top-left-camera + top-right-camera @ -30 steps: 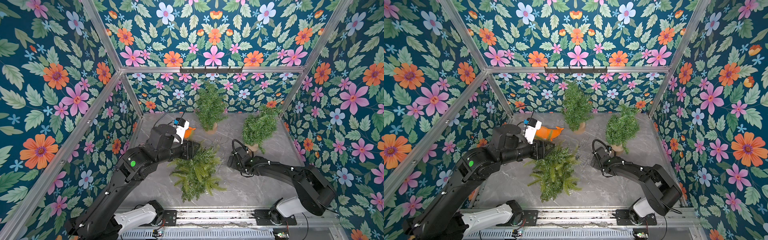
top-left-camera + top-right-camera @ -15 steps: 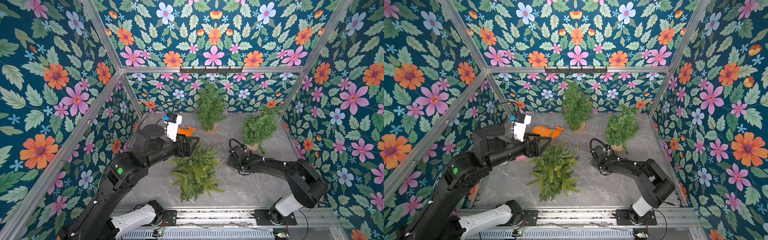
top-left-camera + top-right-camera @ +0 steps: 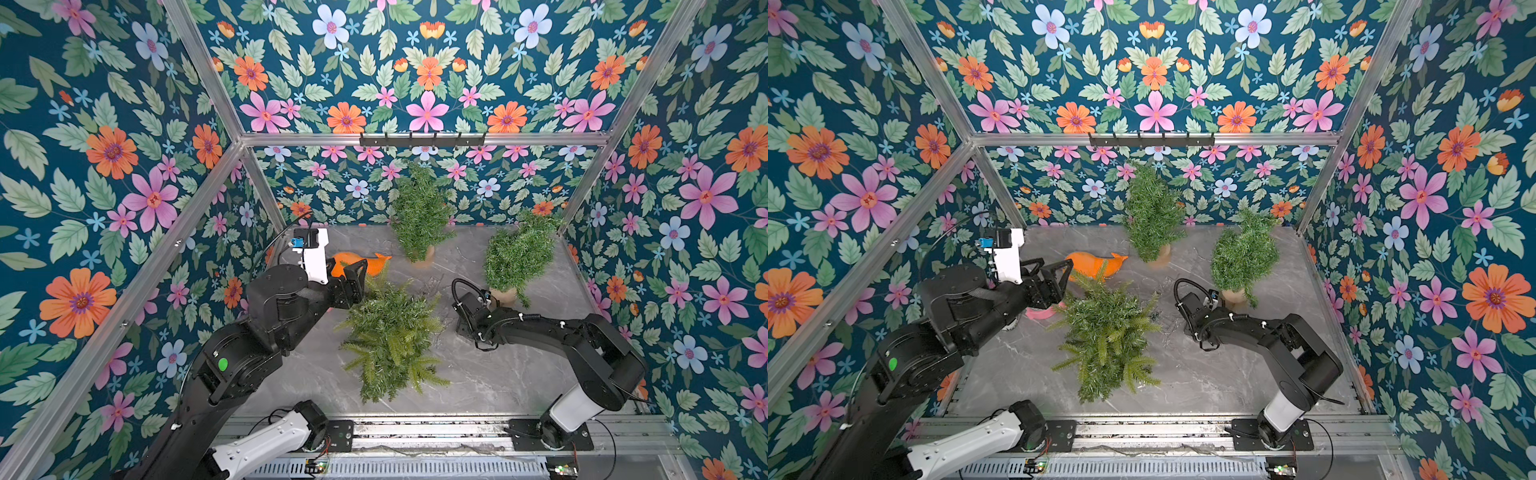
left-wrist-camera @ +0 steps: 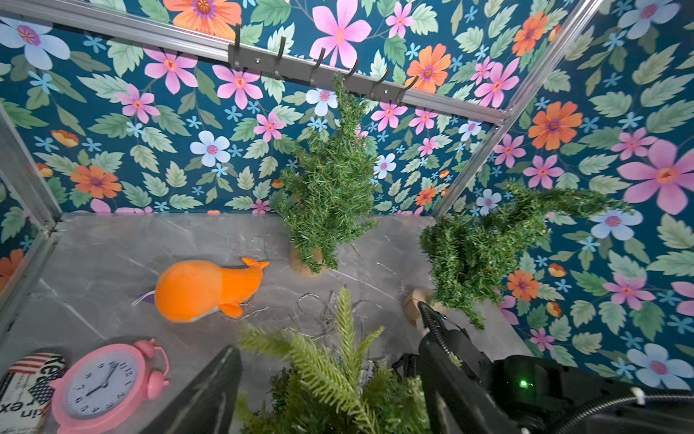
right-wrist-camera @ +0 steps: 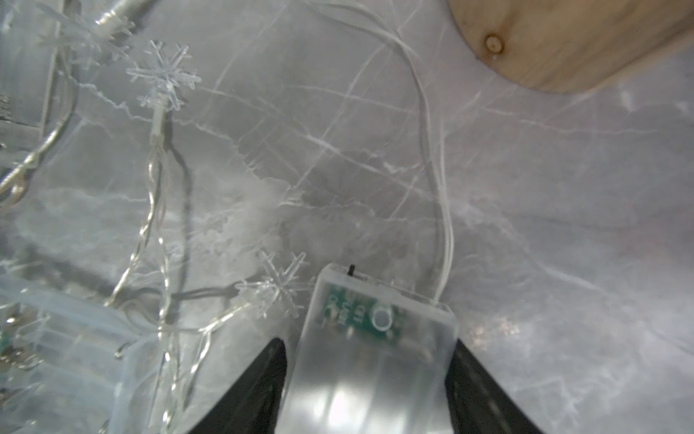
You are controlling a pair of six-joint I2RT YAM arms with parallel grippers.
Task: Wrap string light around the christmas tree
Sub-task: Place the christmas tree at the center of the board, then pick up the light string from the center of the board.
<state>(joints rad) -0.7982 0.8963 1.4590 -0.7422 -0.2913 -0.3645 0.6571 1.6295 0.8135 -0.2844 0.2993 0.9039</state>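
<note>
Grey marble tabletop [image 3: 478, 374] carries three little Christmas trees: front tree [image 3: 390, 332] mid-table, back tree [image 3: 419, 216] by the rear wall, right tree [image 3: 519, 253] toward the corner. An orange whale toy [image 4: 206, 289] lies near a pink alarm clock [image 4: 105, 383], and the string light [image 5: 157, 188] sprawls loose on the marble.

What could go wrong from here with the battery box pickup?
1. The right end effector straddles the smooth clear battery box; it may slip on lifting.
2. Snowflake wires lie looped and tangled beside it; pulling could snag or drag the bundle.
3. A tree's wooden base sits close; the box's thin lead curves toward it and might catch.
</note>
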